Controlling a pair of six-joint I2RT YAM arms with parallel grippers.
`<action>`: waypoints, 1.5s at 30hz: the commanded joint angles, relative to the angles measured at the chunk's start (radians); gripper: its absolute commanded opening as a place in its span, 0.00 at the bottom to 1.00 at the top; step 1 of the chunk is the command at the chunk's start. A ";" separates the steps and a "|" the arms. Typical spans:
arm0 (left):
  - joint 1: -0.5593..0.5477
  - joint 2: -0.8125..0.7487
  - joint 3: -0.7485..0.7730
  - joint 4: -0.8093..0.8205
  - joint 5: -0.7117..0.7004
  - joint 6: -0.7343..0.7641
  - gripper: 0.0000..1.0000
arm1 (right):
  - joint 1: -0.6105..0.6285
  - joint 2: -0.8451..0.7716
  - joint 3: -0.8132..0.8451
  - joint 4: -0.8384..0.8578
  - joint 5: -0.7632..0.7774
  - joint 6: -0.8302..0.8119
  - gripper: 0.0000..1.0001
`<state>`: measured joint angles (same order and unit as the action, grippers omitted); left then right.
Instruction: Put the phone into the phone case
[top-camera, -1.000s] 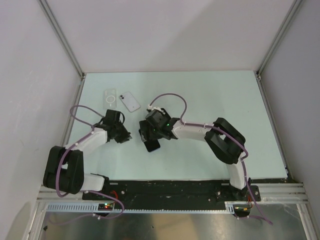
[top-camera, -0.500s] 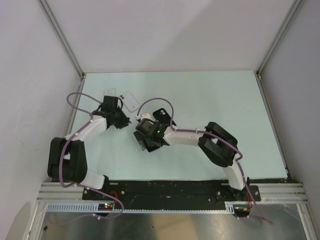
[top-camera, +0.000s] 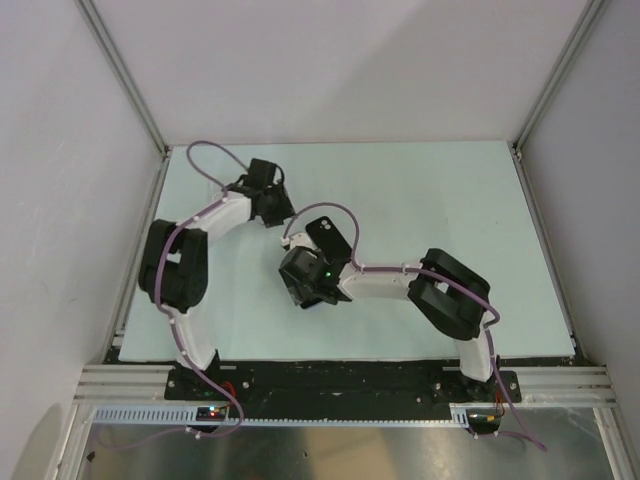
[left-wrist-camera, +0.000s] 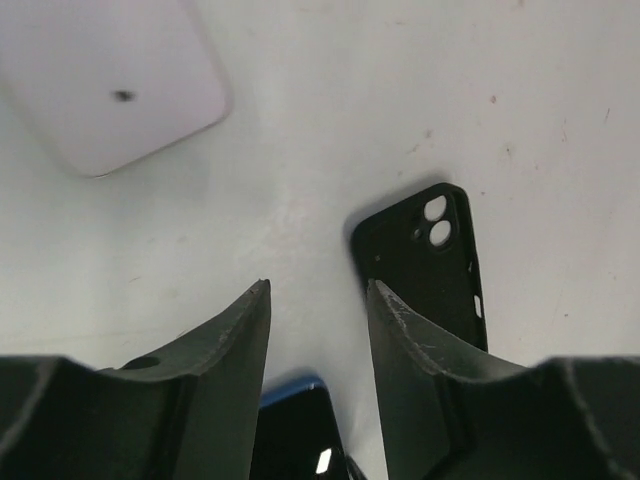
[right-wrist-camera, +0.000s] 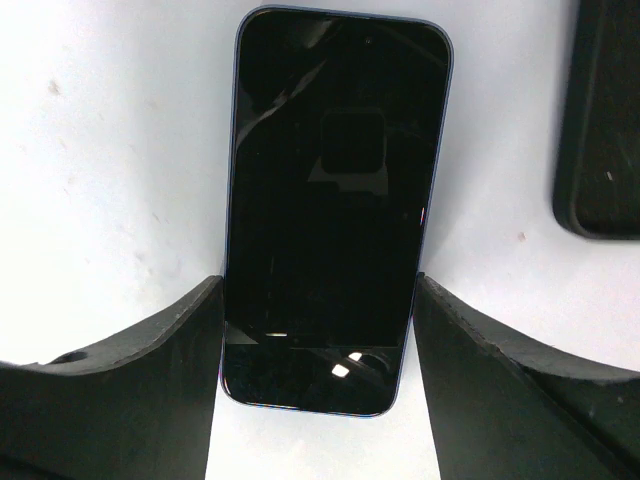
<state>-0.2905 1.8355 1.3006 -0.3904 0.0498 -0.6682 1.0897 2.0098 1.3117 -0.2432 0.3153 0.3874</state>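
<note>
A dark phone (right-wrist-camera: 335, 180) with a blue rim lies screen up on the table. My right gripper (right-wrist-camera: 320, 285) straddles its near end, with a finger touching each long side. In the top view the right gripper (top-camera: 300, 285) hides most of the phone. The black phone case (right-wrist-camera: 600, 120) lies open side up just right of the phone, apart from it, and also shows in the top view (top-camera: 325, 232). My left gripper (left-wrist-camera: 318, 290) is open and empty above the table, left of the black case (left-wrist-camera: 425, 265), with the phone's corner (left-wrist-camera: 295, 430) below it. In the top view the left gripper (top-camera: 270, 208) is behind the phone.
A white phone (left-wrist-camera: 110, 80) lies face down at the far left of the left wrist view. The left arm (top-camera: 215, 215) hides it in the top view. Enclosure walls and metal posts (top-camera: 125, 85) border the table.
My left arm has swung from the near left up toward the back and now covers the white phone and the clear case. My right gripper has shifted slightly nearer, over the dark phone.
</note>
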 joint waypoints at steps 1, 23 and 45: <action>-0.080 0.101 0.102 0.004 -0.043 0.050 0.49 | -0.001 -0.036 -0.159 -0.165 0.000 0.037 0.55; -0.200 0.225 0.173 -0.005 -0.270 -0.050 0.41 | -0.057 -0.250 -0.451 -0.130 -0.016 0.141 0.56; -0.243 0.228 0.225 -0.175 -0.507 0.020 0.01 | -0.096 -0.324 -0.469 -0.093 -0.070 0.094 0.58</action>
<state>-0.5369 2.0739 1.4948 -0.5137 -0.3542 -0.6918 1.0092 1.6718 0.8886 -0.2073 0.2951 0.4877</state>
